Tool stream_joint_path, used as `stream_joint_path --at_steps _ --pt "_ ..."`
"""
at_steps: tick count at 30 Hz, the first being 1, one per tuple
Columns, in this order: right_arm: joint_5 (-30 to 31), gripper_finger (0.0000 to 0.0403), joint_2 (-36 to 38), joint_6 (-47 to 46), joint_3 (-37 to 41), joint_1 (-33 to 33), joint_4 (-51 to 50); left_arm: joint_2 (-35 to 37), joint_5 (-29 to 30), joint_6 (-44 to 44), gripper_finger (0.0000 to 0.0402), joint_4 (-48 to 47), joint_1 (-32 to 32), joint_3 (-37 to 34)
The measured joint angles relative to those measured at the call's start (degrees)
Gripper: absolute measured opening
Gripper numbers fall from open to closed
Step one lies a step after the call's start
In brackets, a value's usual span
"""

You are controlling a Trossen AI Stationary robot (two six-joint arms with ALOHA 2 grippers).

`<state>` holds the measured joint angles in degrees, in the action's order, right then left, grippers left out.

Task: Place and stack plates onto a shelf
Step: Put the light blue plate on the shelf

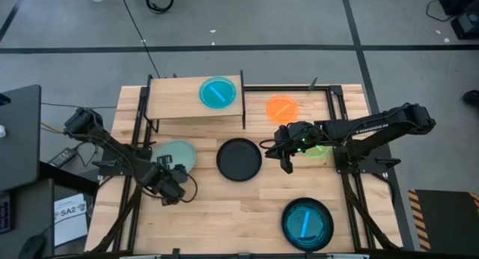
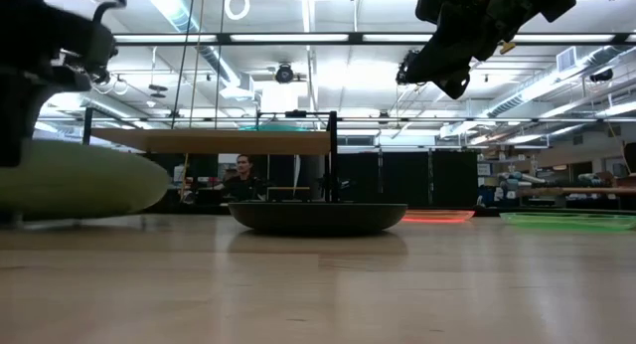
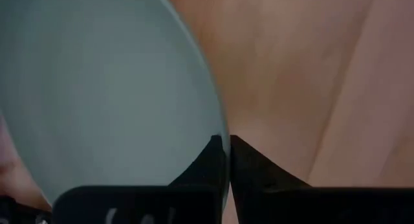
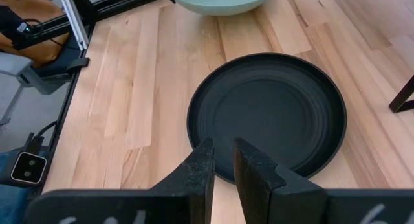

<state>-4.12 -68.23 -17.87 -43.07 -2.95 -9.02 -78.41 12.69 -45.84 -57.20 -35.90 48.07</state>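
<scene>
Plates first: pale mint green round plate (image 1: 178,154) is lifted off the light-wood tabletop (image 1: 224,214) at about 9 o'clock from table centre, with the left gripper (image 1: 171,186) at its 6 o'clock edge. Left wrist view shows the two dark fingers pressed together on the mint plate's thin rim (image 3: 217,130), so the plate is pinched at the edge only. In the low view the mint plate (image 2: 79,180) looks close to the wood, but it is lifted.

Matte black round plate (image 1: 239,159) lies flat at table centre. Right gripper (image 1: 278,148) hovers above its 3 o'clock side, fingers (image 4: 206,164) slightly parted, nothing between them.

Raised light-wood shelf on thin black legs (image 1: 172,100) stands at 11 o'clock and already carries one translucent blue plate (image 1: 218,92) on its right half. Translucent orange plate (image 1: 283,108) lies at 1 o'clock, bright green plate (image 1: 317,149) under the right arm at 3 o'clock, and a second blue plate on a black plate (image 1: 307,222) at 5 o'clock.

Risks, as judged:
- Edge-only pinch on a wide plate could let it pivot or slip out on lift.
- Lifting too low could clip the shelf's front edge or legs.
- Left half is the free spot; drifting right could knock the blue plate.
- Both arms work near centre, so simultaneous moves could cross.
</scene>
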Motion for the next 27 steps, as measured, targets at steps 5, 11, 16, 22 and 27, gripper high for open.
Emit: stream_joint_path --at_steps 5,11,16,22,27 --pt "0.0 0.0062 0.0 0.0 0.0 0.0 0.0 0.0 0.2 0.0 0.0015 -1.1 0.0 3.8" --pt "0.0 0.0062 0.0 0.0 0.0 0.0 0.0 0.0 -0.5 1.7 0.0015 -1.8 0.0 8.3" --pt "0.0 0.0062 0.0 0.0 0.0 0.0 0.0 0.0 -1.7 5.5 0.0015 -1.9 0.0 12.1" --pt "0.0 0.0062 0.0 0.0 0.0 0.0 0.0 0.0 -1.5 10.5 0.0014 -2.3 0.0 17.0" --pt "0.0 0.0062 0.0 0.0 0.0 0.0 0.0 0.0 1.0 15.5 0.0014 -2.9 0.0 21.4"
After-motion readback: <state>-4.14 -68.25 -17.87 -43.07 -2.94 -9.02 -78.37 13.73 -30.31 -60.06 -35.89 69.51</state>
